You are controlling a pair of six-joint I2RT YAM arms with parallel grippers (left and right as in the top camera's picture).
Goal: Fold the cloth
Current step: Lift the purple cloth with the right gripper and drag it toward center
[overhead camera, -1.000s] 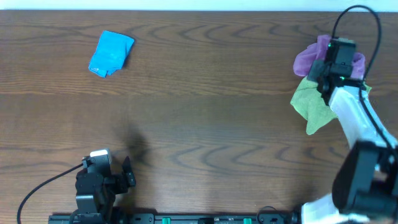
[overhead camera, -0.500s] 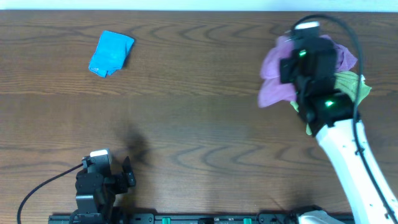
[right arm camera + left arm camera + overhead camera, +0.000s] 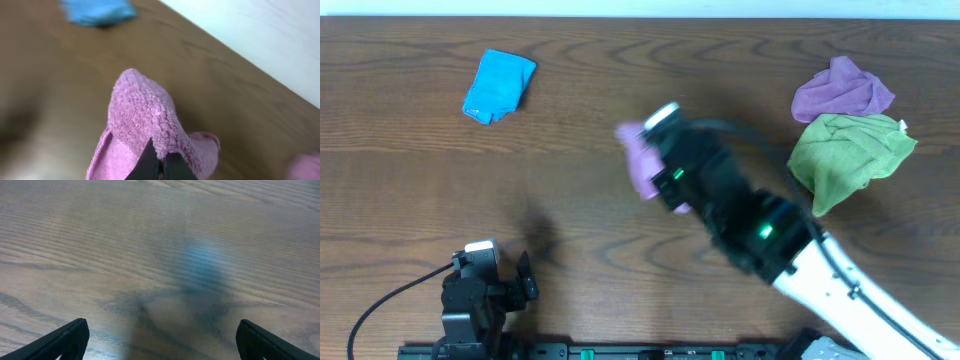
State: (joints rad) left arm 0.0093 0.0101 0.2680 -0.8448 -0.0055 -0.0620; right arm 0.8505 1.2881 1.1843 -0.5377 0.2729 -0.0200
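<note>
My right claw (image 3: 160,164), clenched on the pinkish-mauve fuzzy microfibre cloth (image 3: 142,117), holds it bunched over the middle of the brown wooden table (image 3: 620,250); my left claw (image 3: 162,340) stands released, jaws wide.

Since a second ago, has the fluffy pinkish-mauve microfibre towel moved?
Yes. The right gripper has carried the pinkish-mauve microfibre towel left, away from the crumpled lime-green cloth, which stayed put.

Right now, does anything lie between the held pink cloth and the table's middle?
Nothing visible does. The right gripper is shut on the cloth above bare table; the blue cloth lies far left, the violet cloth and green cloth at the right rear, all apart from it.
</note>
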